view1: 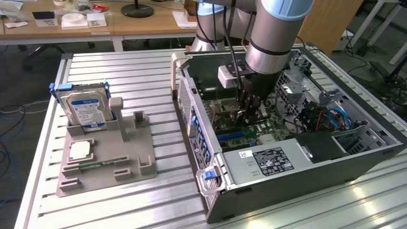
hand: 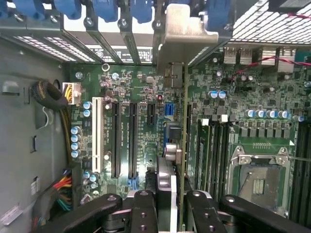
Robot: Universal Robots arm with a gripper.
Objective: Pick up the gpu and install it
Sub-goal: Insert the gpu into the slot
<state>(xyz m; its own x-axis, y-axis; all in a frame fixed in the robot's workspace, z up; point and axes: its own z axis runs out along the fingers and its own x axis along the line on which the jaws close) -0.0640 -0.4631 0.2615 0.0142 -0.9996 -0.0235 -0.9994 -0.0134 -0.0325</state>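
In the wrist view my gripper [hand: 172,211] is shut on the gpu [hand: 175,145], which I see edge-on as a thin dark card running away from the black fingers [hand: 143,213]. Its silver end bracket [hand: 182,36] is up by the case's rear slot openings. The card hangs just above the green motherboard [hand: 146,97], beside the long black expansion slots [hand: 131,141]. In the exterior view the gripper [view1: 253,112] reaches down inside the open computer case [view1: 286,191], over the motherboard.
A grey holder [view1: 127,162] on the slatted table carries a silver hard drive [view1: 86,107] and a square CPU chip [view1: 79,150]. Inside the case are a power supply [view1: 267,162], cables [view1: 330,117], an open CPU socket [hand: 260,179] and a white slot [hand: 95,136].
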